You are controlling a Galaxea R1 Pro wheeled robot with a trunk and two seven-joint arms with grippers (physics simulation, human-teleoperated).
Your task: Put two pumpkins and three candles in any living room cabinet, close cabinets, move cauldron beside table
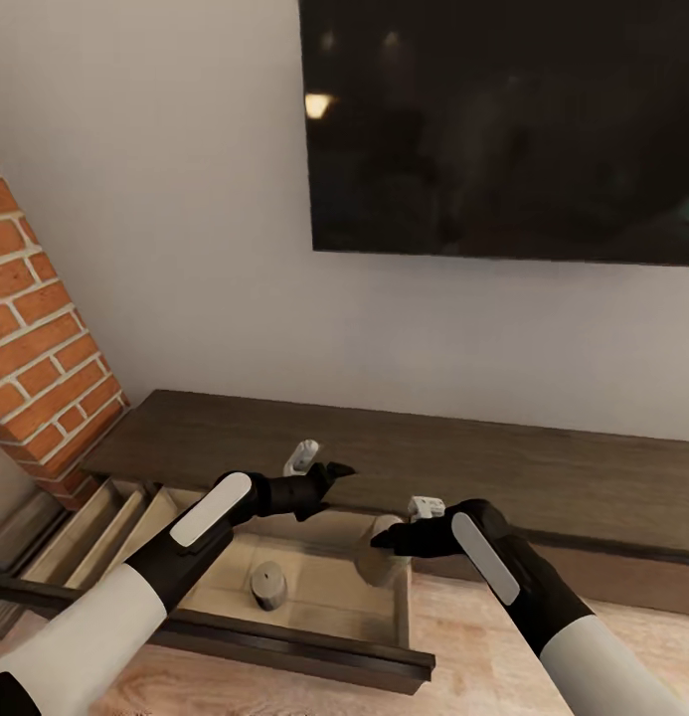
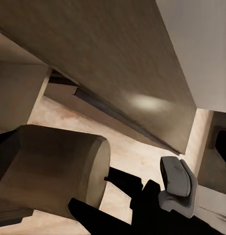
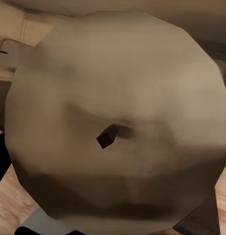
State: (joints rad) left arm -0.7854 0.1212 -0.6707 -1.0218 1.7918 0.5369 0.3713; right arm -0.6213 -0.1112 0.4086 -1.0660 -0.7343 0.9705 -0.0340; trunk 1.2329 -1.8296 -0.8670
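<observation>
Candle (image 1: 377, 559) clamped in right tool (image 1: 384, 542), over drawer (image 1: 314, 587)

The cabinet (image 1: 404, 457) is dark brown wood-grain, its open drawer (image 1: 324, 587) pale tan inside, holding 1 grey-beige candle (image 1: 268, 585). A second candle (image 3: 118, 122) is beige with a small dark wick, and both claws, left (image 1: 329, 475) and right (image 1: 384, 540), are black on black-and-white arms. The TV (image 1: 503, 124) is glossy black, the wall (image 1: 165, 199) pale grey, the fireplace (image 1: 41, 328) red brick with light mortar.
</observation>
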